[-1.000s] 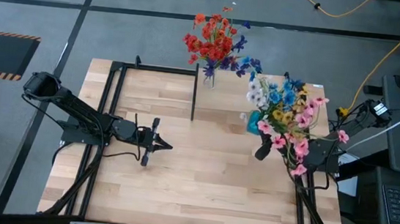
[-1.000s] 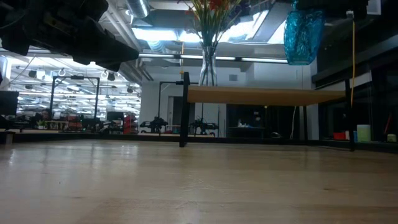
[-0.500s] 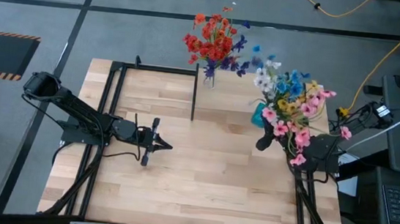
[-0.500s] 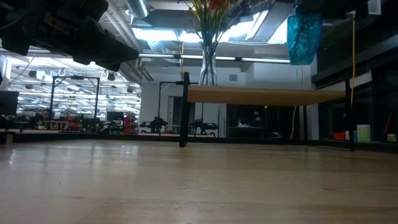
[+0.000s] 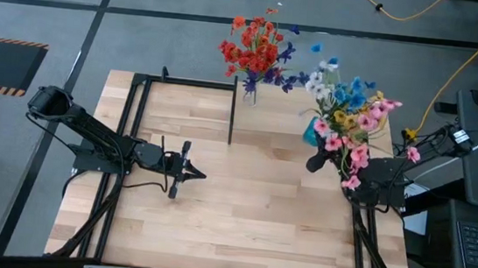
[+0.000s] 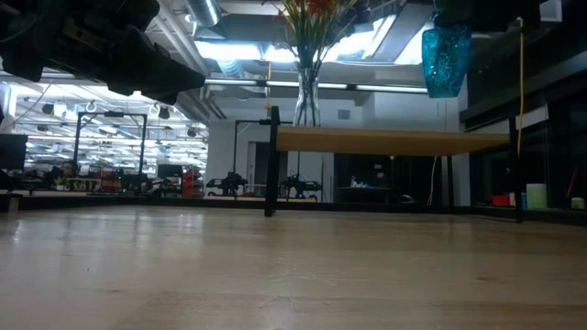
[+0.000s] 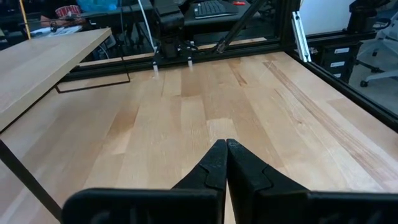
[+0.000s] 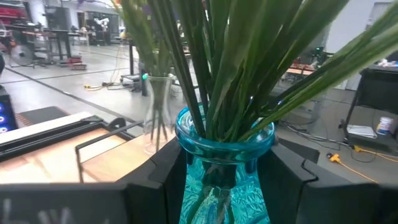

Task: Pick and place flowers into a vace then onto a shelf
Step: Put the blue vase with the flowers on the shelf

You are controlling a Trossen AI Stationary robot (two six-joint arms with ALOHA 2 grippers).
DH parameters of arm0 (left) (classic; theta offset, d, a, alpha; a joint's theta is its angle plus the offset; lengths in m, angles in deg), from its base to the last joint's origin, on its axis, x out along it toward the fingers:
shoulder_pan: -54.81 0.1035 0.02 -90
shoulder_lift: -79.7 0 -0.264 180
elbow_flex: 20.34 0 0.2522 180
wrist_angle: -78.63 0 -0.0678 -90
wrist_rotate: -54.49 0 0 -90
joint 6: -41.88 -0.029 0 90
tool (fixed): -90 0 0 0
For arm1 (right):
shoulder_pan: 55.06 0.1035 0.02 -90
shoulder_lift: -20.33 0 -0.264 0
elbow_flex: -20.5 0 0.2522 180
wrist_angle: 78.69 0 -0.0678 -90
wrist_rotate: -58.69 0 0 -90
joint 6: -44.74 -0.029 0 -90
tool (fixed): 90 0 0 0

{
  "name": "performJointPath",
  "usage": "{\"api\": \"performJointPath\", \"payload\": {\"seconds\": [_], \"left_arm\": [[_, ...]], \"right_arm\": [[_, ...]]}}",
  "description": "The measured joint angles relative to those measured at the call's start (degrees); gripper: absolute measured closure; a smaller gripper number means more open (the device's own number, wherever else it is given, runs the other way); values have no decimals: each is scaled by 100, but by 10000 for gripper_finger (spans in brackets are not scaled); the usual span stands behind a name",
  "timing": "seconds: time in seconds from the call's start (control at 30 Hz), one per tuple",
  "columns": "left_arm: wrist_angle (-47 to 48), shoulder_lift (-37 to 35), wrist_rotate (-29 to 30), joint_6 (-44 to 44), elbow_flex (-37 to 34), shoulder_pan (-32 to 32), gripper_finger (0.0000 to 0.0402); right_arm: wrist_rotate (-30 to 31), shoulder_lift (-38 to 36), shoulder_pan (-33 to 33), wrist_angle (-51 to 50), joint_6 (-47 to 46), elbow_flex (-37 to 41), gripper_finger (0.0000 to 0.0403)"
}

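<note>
My right gripper [image 8: 224,186] holds a blue glass vase [image 5: 309,135] filled with mixed flowers [image 5: 346,118] in pink, yellow, blue and white. In the low view the blue vase [image 6: 447,59] hangs in the air above the shelf [image 6: 394,140]. A clear vase [image 5: 249,89] of red and blue flowers [image 5: 256,48] stands by its base on the shelf's [image 5: 275,120] far left corner. My left gripper [image 5: 184,173] is shut and waits low over the table's left half. My right gripper pinches the blue vase by its body just under the rim [image 8: 224,134], with one finger [image 8: 155,177] on each side. The fingers come roughly level from the table's right. The vase is upright and lifted clear, and its green stalks [image 8: 217,68] rise out of it.
The shelf's black legs [image 6: 271,160] and a black frame [image 5: 182,82] stand on the table's far half. The clear vase [image 8: 158,112] is a short way from the blue one. Bare tabletop [image 5: 240,213] lies between the arms. A cable [image 5: 456,67] runs past the right side.
My right gripper has carried the blue vase a little toward the table's far edge, over the shelf. The bouquet has swung with it toward the far side. The left arm has kept still.
</note>
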Motion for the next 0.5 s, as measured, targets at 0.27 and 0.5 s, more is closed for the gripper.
{"api": "performJointPath", "payload": {"seconds": [0.27,0.5], "left_arm": [[2,0,0,-13,0,0,399],[-1,0,0,-15,0,0,399]], "right_arm": [[-195,0,-666,-7,-13,0,249],[-907,2,-1292,-183,-74,0,249]]}}
